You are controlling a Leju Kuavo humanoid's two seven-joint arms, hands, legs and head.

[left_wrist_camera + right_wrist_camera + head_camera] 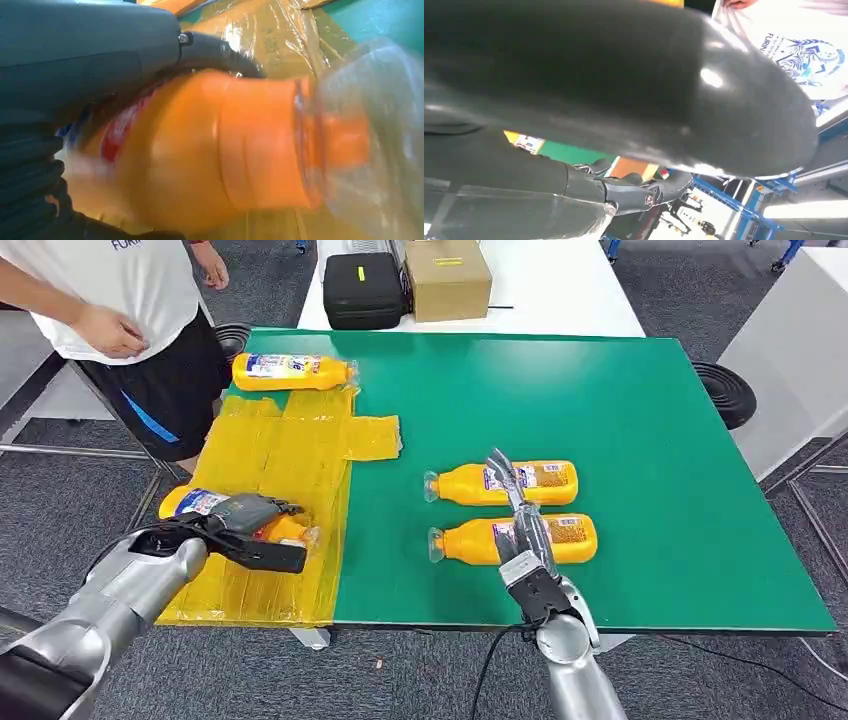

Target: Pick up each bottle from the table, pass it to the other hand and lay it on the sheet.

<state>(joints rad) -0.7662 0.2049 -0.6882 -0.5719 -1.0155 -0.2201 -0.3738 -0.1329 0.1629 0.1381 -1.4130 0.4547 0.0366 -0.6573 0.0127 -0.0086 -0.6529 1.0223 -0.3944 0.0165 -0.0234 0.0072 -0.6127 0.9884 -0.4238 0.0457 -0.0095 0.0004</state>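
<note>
One bottle (293, 371) lies at the sheet's (275, 455) far edge; another (205, 505) is gripped by the left hand (245, 530) over it (nearly down). Two bottles (505, 483) are left on the table (650, 440) beneath the right hand (520, 525), fingers outstretched, empty.

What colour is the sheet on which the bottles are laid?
Translucent yellow; the sheet shows best in the head view, on the green table.

Four orange bottles are showing: one (293, 371) lying at the far end of the single yellow sheet (280, 470), one (215, 512) sitting in the left hand (245, 530) over the sheet's near end, and two (505, 483) (520, 539) lying right of the sheet. Beyond the sheet, one black case (362, 290) and one cardboard box (447, 278) are standing.
</note>
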